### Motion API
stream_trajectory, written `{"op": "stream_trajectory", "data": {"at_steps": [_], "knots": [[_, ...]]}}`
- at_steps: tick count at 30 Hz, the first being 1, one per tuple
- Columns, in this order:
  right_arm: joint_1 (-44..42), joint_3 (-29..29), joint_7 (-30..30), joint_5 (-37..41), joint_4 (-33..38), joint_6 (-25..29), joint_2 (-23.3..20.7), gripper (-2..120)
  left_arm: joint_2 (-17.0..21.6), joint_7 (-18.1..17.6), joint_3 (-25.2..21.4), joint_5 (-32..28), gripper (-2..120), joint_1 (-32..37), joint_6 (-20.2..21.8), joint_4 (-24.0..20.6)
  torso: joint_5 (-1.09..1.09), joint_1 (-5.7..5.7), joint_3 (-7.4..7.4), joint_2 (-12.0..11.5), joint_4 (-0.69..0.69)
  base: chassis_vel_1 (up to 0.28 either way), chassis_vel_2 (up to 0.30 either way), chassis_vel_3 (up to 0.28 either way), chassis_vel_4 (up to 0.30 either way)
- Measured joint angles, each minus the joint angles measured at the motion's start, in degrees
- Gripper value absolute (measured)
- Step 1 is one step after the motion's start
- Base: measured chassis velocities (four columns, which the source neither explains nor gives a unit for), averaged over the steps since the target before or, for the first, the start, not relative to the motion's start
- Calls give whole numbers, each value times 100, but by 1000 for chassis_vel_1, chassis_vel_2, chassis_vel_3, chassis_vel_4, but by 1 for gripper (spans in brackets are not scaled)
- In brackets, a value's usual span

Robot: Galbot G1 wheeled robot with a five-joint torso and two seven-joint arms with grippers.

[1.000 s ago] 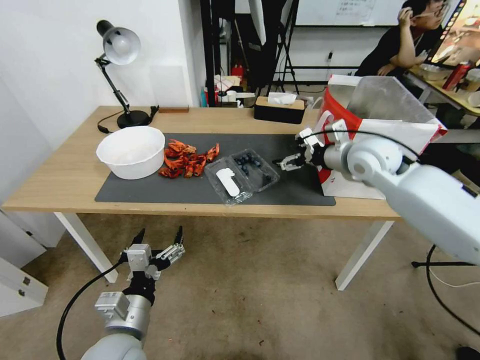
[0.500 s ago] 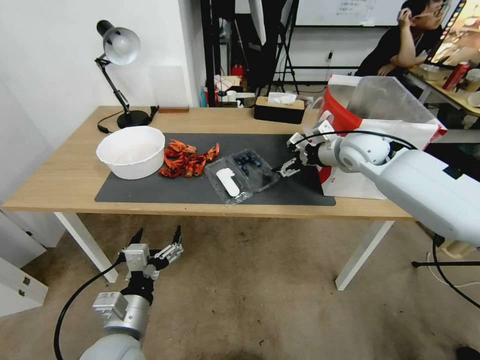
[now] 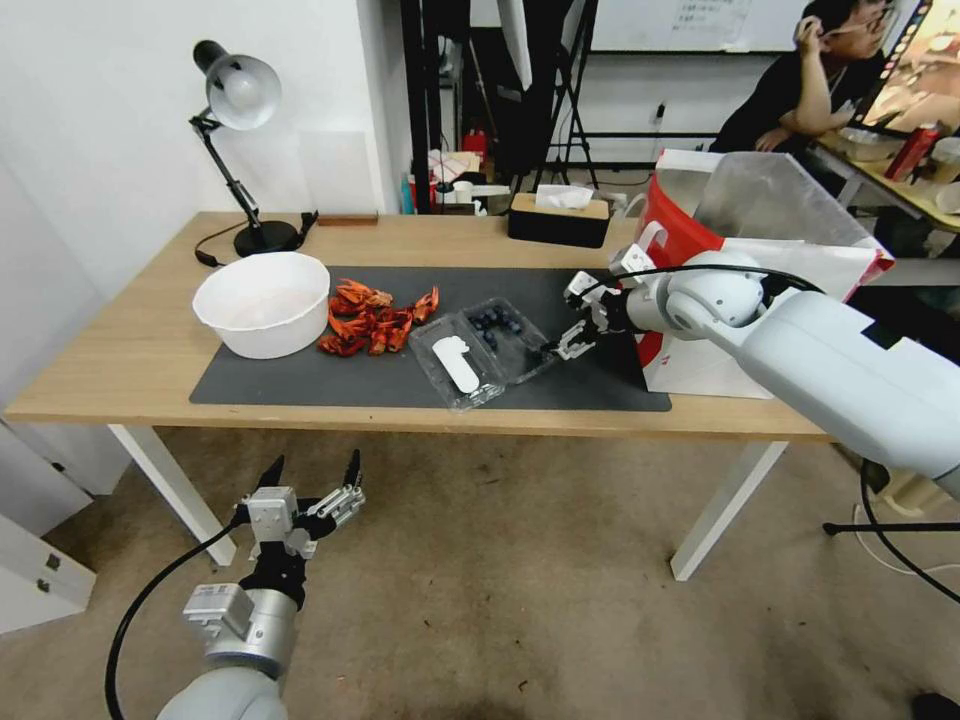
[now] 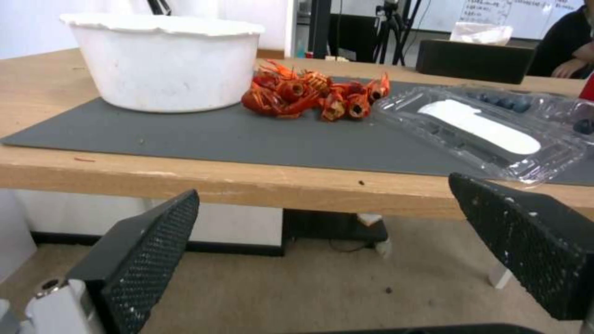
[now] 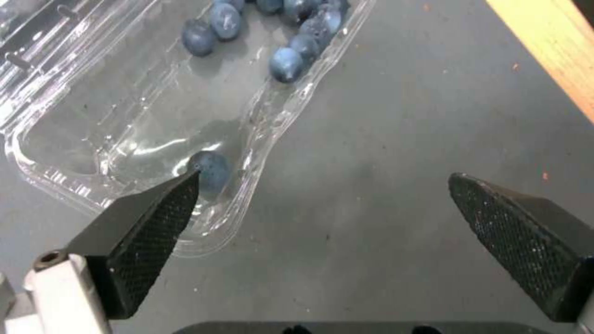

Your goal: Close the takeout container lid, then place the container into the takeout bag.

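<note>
Container (image 3: 483,345) lies open on the mat (image 3: 300,385), lid (image 3: 457,372) flat beside the berry half. Our right gripper (image 3: 567,335) hovers, fingers spread, at its far corner; lid-closing hasn't begun. We judge it needs the lid edge lifted over. Left gripper (image 3: 313,478) waits spread in front of the table (image 3: 120,370).

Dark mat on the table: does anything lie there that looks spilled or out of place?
Yes. A heap of red crayfish lies loose on the dark mat, between the white bowl and the open takeout container, in no dish.
</note>
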Motion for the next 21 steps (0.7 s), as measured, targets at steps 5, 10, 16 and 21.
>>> {"op": "stream_trajectory", "data": {"at_steps": [5,10,16,21], "knots": [[-5,-39,-43,-30,-68,-9,62,100,-3,1,-14,-4,100,-2,2,2,0,0,0,0,0,0,0,0,0],[-28,-47,13,-7,-186,-66,215,100,-13,-7,-40,-10,100,19,2,-27,0,0,0,0,0,0,0,0,0],[-53,-45,129,-2,-254,-133,285,100,-36,-12,-15,7,100,27,-1,11,0,0,0,0,0,0,0,0,0],[-115,29,164,-13,-233,-168,203,100,-48,-18,12,24,100,26,-3,20,0,0,0,0,0,0,0,0,0]]}}
